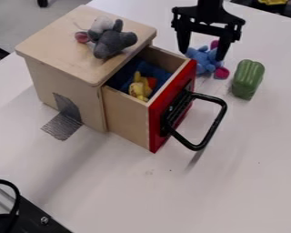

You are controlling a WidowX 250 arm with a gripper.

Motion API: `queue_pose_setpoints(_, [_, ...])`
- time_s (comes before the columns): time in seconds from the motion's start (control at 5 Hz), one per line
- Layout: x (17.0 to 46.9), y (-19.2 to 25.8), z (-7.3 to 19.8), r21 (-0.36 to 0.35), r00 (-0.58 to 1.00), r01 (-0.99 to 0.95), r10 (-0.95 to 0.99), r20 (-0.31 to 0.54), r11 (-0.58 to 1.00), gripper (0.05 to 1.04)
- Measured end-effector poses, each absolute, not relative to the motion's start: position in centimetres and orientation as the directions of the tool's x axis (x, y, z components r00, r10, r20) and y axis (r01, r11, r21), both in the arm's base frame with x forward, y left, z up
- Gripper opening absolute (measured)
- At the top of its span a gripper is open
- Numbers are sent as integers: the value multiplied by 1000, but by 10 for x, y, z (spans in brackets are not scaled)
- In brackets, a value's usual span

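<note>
Two fingers of the black pincer [201, 55] stand wide apart, and between them and a little below is a small blue plush toy with pink parts [200, 63]; I cannot tell if they touch it. Just beside the pincer, on the right in the view, a green ribbed toy pepper [248, 78] is on the white worktop [245, 182]. Below and left of the pincer, an open wooden drawer with red front [128, 113] has a yellow plush toy [138, 87] and blue cloth [153, 71] inside. Further left, a grey plush mouse [113, 42] lies on the light wooden box [69, 73].
</note>
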State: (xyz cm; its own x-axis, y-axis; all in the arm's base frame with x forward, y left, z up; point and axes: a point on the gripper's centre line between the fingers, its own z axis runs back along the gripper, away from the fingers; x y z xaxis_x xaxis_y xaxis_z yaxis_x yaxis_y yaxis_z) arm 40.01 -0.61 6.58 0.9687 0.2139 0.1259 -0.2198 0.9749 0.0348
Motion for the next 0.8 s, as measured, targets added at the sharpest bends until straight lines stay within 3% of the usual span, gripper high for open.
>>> queue_pose_setpoints(0.8, [413, -18, 17, 71, 971, -231, 225, 82, 970, 999])
